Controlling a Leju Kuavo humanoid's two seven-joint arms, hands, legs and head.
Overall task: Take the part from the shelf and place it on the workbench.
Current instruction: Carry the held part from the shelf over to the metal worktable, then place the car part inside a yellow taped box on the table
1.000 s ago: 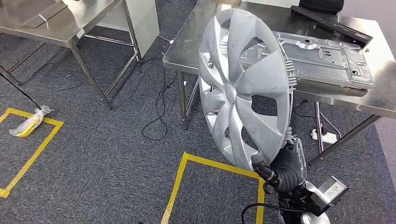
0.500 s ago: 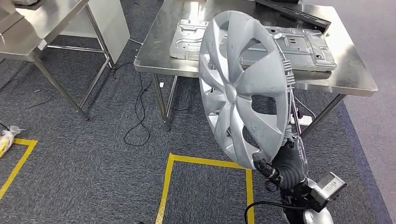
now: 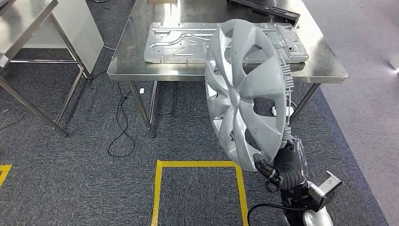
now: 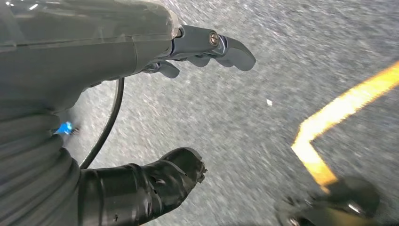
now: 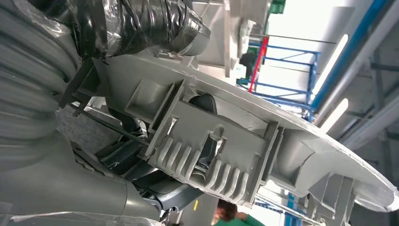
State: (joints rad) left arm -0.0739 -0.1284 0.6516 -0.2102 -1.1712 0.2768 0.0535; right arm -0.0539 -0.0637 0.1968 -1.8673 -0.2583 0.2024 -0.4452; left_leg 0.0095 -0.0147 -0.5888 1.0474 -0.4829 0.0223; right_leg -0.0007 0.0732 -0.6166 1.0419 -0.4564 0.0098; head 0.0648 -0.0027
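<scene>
Ahead, the steel desk [image 3: 324,70] spans the upper frame, a pressed metal panel [image 3: 188,42] already lying on it. Centre frame, the hubcap [image 3: 247,94] stands upright, the right robot hand [image 3: 288,165] grasping its lower rim. The left robot hand [image 4: 155,89] hangs released. Risk: that one-edge hold could slip, or the hubcap could strike the panel.

Steel workbench [image 3: 329,70] on grey carpet floor [image 3: 70,179] carries flat stamped silver metal panel [image 3: 188,40] and black bar [image 3: 263,8] at far edge; yellow tape square [image 3: 157,188] and black cable [image 3: 120,127] lie on carpet.
</scene>
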